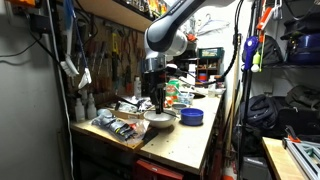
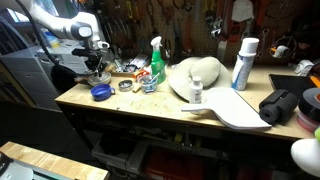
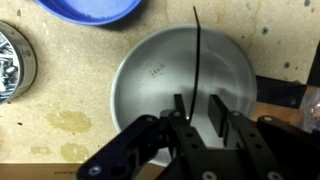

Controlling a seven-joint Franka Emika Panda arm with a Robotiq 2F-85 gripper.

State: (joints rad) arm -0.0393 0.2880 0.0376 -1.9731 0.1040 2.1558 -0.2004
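Observation:
My gripper (image 3: 197,105) hangs just above a round white bowl (image 3: 165,75) on the wooden workbench. Its two black fingers are apart. A thin black strip (image 3: 196,50) runs from the bowl's far rim down into the gap between the fingers, close to one finger; I cannot tell whether it touches it. In both exterior views the gripper (image 1: 157,100) (image 2: 95,66) points straight down over the bowl (image 1: 158,119) (image 2: 97,79).
A blue dish (image 3: 90,8) (image 1: 192,116) (image 2: 101,92) sits just beyond the bowl. A round tin (image 3: 12,60) of metal bits lies beside it. A green spray bottle (image 2: 156,62), a white can (image 2: 243,62) and a white moulded shape (image 2: 200,75) stand further along the bench.

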